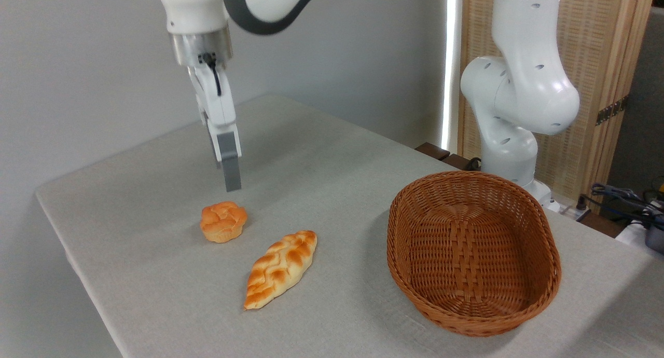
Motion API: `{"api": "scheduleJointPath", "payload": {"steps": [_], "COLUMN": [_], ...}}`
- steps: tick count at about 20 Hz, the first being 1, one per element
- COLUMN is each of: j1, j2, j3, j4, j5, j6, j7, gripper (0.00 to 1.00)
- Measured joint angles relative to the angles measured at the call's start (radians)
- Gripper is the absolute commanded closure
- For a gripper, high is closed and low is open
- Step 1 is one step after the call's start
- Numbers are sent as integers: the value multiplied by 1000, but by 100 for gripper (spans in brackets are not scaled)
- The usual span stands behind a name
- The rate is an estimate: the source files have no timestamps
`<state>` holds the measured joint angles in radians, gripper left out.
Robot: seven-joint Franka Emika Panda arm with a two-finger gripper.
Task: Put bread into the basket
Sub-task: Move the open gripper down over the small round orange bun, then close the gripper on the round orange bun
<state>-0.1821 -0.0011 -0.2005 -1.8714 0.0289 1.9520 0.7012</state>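
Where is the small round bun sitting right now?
The bun sits on the table, left of centre, just below the raised claw. The braided loaf lies close at its lower right, the empty basket farther right.

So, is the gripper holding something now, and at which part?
Nothing is held. The gripper hangs above the bread, apart from it; the basket is empty.

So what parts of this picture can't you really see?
- Gripper: seen edge-on by the fixed camera, so one finger hides the other; whether the jaws are open or shut cannot be told.
- Basket: its near wall hides part of the floor inside.
- Small bun and braided loaf: their undersides and far sides are hidden.
- Arm: upper links cut off by the top edge.
- Cables at the right edge: cut off.
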Motion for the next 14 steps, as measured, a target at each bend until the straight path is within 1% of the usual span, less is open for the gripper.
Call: {"api": "scheduleJointPath", "payload": {"steps": [1,3,5,10,11,12,13,14], "j1": [-1,-2,-1,-2,-3,-3,-3,-3], "j2": [7,29,63,133,141,147,150,150], "j3": [-14,-24,-24,-31,-35,-38,-40,-41], "j4": [-25,-58,-72,-83,-86,-87,-87,-88], "j5": [13,24,24,24,24,24,24,24], "j6": [22,62,104,233,258,272,278,280], "j7": [0,20,43,53,53,53,53,53], "gripper": [0,0,0,1,16,40,56,69]}}
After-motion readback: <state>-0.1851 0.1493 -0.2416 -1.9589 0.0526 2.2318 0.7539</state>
